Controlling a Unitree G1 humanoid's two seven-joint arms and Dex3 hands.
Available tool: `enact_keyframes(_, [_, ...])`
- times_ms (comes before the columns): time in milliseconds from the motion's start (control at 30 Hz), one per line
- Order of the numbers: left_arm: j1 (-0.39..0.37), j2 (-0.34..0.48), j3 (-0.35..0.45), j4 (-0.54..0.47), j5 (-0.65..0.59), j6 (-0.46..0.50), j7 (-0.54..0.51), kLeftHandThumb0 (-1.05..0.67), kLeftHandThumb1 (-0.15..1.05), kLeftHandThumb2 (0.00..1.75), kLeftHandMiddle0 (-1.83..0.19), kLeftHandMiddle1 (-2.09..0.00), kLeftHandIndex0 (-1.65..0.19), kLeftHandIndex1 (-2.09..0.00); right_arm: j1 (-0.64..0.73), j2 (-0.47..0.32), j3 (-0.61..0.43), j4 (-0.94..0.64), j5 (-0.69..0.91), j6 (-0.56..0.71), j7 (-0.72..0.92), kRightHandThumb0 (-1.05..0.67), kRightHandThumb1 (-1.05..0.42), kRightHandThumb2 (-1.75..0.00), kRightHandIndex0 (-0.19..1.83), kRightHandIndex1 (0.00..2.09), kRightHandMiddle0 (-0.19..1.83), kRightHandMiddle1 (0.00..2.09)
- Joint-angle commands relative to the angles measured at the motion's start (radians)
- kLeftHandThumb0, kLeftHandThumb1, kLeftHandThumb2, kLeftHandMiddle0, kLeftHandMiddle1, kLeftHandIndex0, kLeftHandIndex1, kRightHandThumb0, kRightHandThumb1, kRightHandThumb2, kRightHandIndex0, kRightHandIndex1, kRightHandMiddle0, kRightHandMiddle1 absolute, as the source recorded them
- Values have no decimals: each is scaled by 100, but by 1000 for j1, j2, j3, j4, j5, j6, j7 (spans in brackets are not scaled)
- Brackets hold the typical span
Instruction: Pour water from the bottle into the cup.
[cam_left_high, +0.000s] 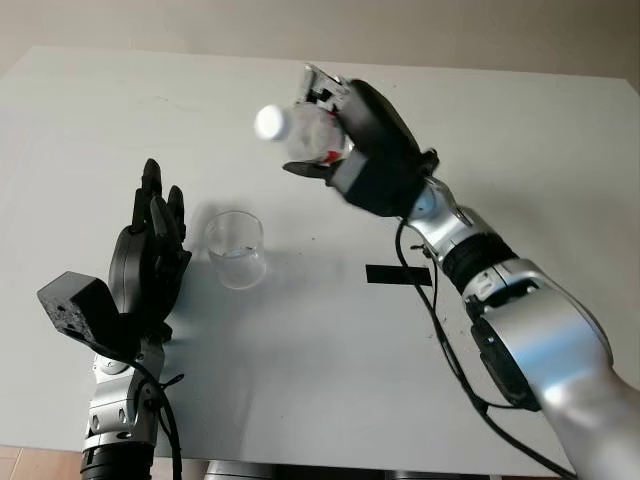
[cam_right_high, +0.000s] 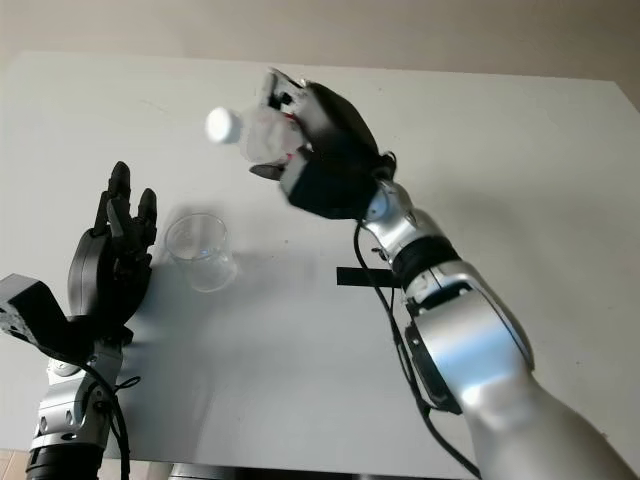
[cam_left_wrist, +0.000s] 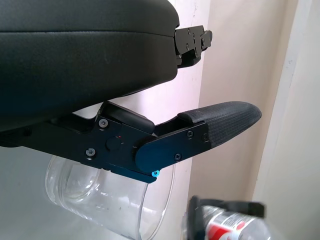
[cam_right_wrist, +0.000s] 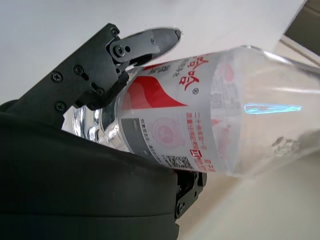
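We saw a white table (cam_left_high: 320, 360) carrying a clear cup (cam_left_high: 236, 249) and, well apart, a black strip (cam_left_high: 398, 275).

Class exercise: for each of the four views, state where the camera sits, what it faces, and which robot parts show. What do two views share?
Eye views: on the head, looking down at table; both arms.
Left wrist: by left hand, facing cup.
Right wrist: by right hand, facing bottle.
Shared: both eye views show cup and bottle.

Both eye views look down from the head at the worktop (cam_left_high: 330, 350); each wrist view sits close against its own hand.
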Motion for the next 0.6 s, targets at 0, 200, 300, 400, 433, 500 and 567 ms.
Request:
enact_keyframes(0, [4,-7,-4,-2,4,-6,1,-79,105,78,9,-5,14,-5,56,-13,-51,-71,56,31,57,-17,-104,-22,118,209,107,209])
enact_keyframes(200, [4,-5,-3,6,1,-4,-4,-80,105,79,8,-6,14,-5,281,-22,-176,-461,284,377,302,-19,-105,-25,120,209,105,209])
enact_keyframes(300, [1,-1,-4,10,1,-3,-9,-80,105,79,9,-5,14,-5,390,-25,-220,-686,368,582,338,-22,-105,-23,119,209,92,209])
enact_keyframes(400, [-3,0,-3,12,-2,3,-11,-80,105,78,8,-6,14,-5,475,-38,-248,-848,411,703,357,-26,-105,-22,120,209,89,209])
enact_keyframes(433, [-3,0,-2,12,-4,4,-14,-80,105,78,8,-5,14,-5,496,-41,-256,-891,422,737,358,-26,-105,-22,121,209,88,209])
enact_keyframes(500, [-3,-1,-2,8,-6,10,-13,-81,105,77,9,-5,14,-5,531,-45,-274,-962,447,788,366,-27,-105,-21,122,209,88,209])
enact_keyframes(567, [-2,-2,-3,5,-3,15,-11,-81,105,77,8,-5,14,-5,563,-49,-292,-1023,468,827,368,-29,-105,-22,123,209,87,209])
